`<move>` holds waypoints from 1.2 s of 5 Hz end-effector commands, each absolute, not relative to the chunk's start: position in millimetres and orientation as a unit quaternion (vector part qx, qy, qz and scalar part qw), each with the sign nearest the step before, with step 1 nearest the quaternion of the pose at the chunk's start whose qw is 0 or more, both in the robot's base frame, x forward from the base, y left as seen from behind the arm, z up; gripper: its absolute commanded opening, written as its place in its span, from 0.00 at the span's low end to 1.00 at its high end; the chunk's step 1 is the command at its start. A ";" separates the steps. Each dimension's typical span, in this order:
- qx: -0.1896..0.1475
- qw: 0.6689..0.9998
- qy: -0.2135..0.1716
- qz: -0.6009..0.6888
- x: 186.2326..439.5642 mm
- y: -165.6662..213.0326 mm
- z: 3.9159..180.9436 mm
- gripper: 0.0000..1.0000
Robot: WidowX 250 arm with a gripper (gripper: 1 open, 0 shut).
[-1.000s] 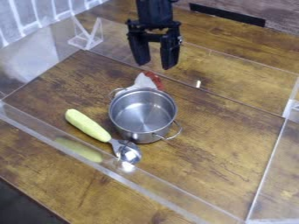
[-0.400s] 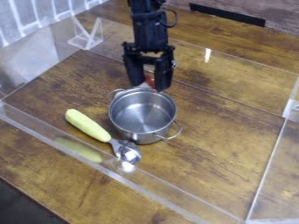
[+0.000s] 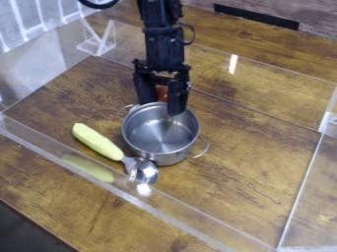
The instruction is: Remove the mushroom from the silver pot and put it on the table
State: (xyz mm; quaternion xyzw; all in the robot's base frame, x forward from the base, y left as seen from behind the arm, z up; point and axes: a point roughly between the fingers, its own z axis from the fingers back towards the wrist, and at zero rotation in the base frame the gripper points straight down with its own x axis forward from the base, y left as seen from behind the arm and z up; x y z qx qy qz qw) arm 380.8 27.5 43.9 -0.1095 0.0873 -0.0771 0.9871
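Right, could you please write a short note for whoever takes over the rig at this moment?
Black gripper: open, pointing down at the far rim of the round shiny steel pot.
Toy mushroom: partly visible between the gripper fingers, just behind the pot. What shows of the pot's inside looks bare.
Done: mushroom out of the pot and on the dark wooden table.
Left: nothing.

Table (image 3: 250,118): dark brown wooden planks, clear acrylic walls round the edge. On it: silver pot (image 3: 162,136); small silver spoon with a yellow corn-like handle.
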 end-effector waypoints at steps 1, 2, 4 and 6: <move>-0.102 0.987 0.077 -0.101 371.0 24.2 56.8 1.00; -0.100 0.985 0.084 -0.113 361.1 21.3 57.7 1.00; -0.098 0.984 0.084 -0.123 360.0 20.9 58.9 0.00; -0.090 0.984 0.070 -0.138 362.1 20.7 73.5 0.00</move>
